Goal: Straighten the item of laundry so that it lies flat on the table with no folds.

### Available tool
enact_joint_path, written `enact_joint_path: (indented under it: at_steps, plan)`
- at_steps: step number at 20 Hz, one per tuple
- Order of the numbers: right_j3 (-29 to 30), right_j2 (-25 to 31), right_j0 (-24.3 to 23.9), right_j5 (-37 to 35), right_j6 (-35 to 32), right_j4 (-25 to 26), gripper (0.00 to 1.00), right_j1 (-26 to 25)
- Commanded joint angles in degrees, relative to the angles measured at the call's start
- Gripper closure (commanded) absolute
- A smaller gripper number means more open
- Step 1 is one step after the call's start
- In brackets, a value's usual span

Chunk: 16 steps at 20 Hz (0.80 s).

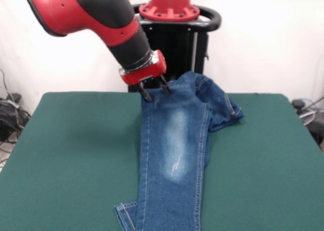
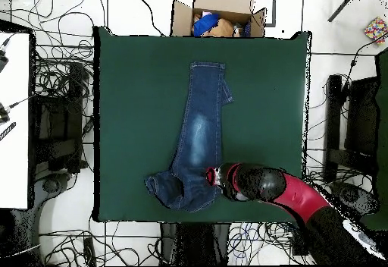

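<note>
Nearest you in the front view, the legs of the jeans run off the bottom edge, so you cannot see their hems there; a small hemmed corner pokes out at the lower left of the denim. The overhead view shows those hems squared off toward the table's side away from the robot, with one leg lying on top of the other and only a strip of the under one showing beside it.

You have broad bare green cloth to the left and right of the jeans, and the garment sits well inside every table edge except the one by the pedestal.

Moving farther, the faded whitish patch marks the middle of the upper leg. Beyond it the waist end is bunched and folded over to the right, close to the table's far edge by the pedestal.

The gripper sits at the far left corner of that waist end, its two dark fingers apart and straddling the denim edge; they are not pinching the cloth.

In the overhead view, a cardboard box sits just off the table on the side opposite the robot, holding something blue and something tan that you cannot make out.
</note>
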State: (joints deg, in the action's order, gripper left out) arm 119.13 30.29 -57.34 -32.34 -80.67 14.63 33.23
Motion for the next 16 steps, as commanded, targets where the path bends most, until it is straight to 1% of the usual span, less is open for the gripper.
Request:
enact_joint_path:
  at_steps: [1, 6, 8, 11, 14, 16]
  plan:
    - [-6.15, 4.23, -0.49, -6.50, 4.88, 1.49, 0.00, -1.18]
    - [-6.46, 4.56, -1.26, -6.37, 5.26, 2.00, 0.00, -2.70]
    - [-7.36, 4.42, -1.01, -6.15, 5.41, 2.53, 0.00, -3.51]
    - [-9.11, 3.97, -0.97, -5.74, 6.25, 3.45, 0.00, -6.05]
    - [-10.87, 4.00, -1.10, -6.66, 7.22, 3.89, 0.00, -8.02]
    - [-11.32, 4.09, -1.38, -6.76, 7.46, 4.32, 0.00, -8.36]
